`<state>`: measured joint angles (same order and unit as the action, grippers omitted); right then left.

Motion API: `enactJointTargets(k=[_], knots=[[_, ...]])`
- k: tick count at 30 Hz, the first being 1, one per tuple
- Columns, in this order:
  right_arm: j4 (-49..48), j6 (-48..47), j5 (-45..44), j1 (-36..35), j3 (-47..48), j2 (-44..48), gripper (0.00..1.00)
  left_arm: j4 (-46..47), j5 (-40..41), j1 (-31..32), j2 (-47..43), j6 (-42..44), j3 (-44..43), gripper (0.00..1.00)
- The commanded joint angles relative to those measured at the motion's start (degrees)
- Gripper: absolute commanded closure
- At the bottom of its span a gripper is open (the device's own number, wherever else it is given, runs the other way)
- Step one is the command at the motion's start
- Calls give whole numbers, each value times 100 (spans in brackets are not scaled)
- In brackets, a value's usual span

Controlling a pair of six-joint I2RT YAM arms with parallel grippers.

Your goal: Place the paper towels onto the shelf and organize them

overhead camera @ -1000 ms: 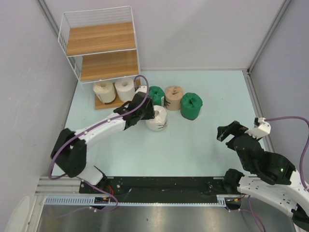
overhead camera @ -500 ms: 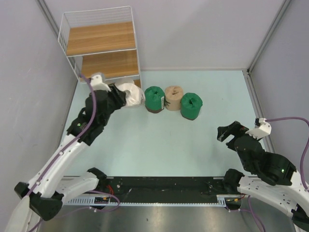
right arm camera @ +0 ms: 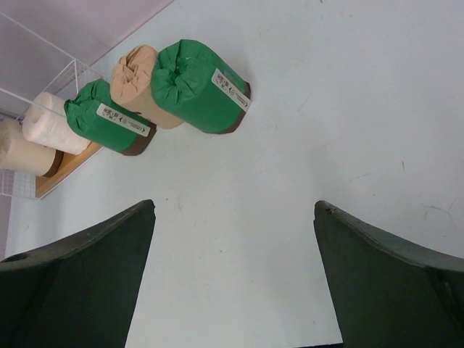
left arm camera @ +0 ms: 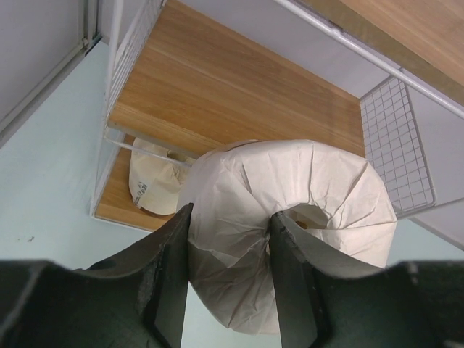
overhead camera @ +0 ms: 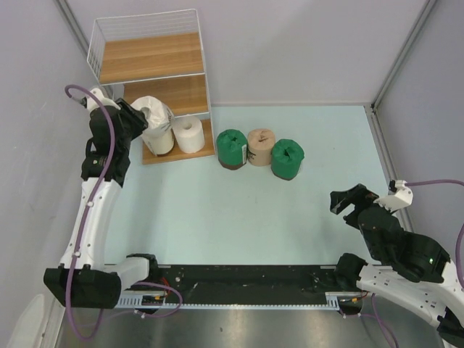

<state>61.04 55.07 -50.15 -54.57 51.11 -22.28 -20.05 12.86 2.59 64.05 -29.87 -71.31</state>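
Observation:
My left gripper [overhead camera: 140, 119] [left arm camera: 232, 217] is shut on a cream-white paper towel roll [overhead camera: 154, 114] [left arm camera: 290, 210], held in the air just in front of the shelf's [overhead camera: 148, 58] middle board [left arm camera: 232, 94]. Two more cream rolls [overhead camera: 191, 134] [left arm camera: 154, 181] stand on the bottom board [overhead camera: 206, 151]; the left one is partly hidden behind the held roll. On the table, a dark green roll [overhead camera: 232, 148] [right arm camera: 109, 119], a tan roll [overhead camera: 261, 146] [right arm camera: 136, 72] and another green roll [overhead camera: 287, 159] [right arm camera: 199, 83] stand in a row. My right gripper [overhead camera: 355, 203] [right arm camera: 235, 210] is open over bare table.
The white wire shelf stands in the back left corner against grey walls [overhead camera: 43, 109]. Its top board [overhead camera: 148, 56] holds nothing. The pale green table [overhead camera: 239, 217] stretches between the rolls and the arms' black base rail [overhead camera: 239, 279].
My left arm lifted the cream roll from the table beside the green roll and swung it left and up to the shelf front. The right arm has barely shifted.

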Motion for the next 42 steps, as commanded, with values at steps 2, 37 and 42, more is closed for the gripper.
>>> enactJointTargets(k=[2, 37, 42], knots=[[172, 171, -249, -10, 4, 110, 5, 810, -697, -233, 151, -239, -454, 53], [128, 83, -522, -28, 4, 49, 5, 2383, 102, -461, 1171, -441, -279, 45], [137, 74, -504, -19, -5, 57, 5, 2427, 181, -461, 1180, -397, -120, 44]])
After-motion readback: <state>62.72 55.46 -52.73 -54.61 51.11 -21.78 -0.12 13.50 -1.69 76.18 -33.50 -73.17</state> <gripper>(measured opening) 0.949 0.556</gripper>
